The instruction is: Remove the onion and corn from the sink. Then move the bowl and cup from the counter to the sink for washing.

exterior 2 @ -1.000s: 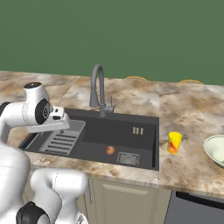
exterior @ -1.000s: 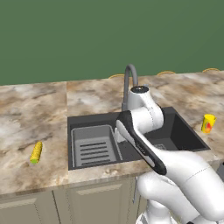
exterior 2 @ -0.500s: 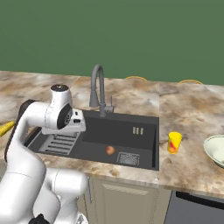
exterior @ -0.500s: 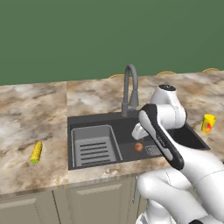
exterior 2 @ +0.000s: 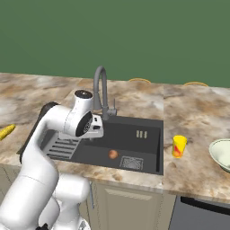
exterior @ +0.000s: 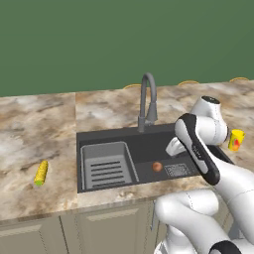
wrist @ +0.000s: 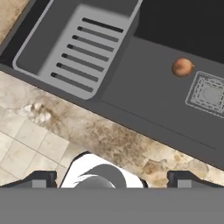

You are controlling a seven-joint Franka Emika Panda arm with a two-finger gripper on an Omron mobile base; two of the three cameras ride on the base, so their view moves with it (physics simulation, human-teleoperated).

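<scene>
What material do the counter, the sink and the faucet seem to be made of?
The counter looks like polished stone: beige with brown marbled veins. The sink seems to be matte dark grey composite or coated metal, with no glare. The faucet looks like dull grey metal, though the rendering leaves this open.

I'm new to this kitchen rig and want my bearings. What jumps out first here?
The big white arm looms over the dark sink, its end effector open above the front edge. A small reddish onion lies alone on the basin floor beside the drain grate. The corn lies on the counter left of the sink, the yellow cup to its right.
</scene>
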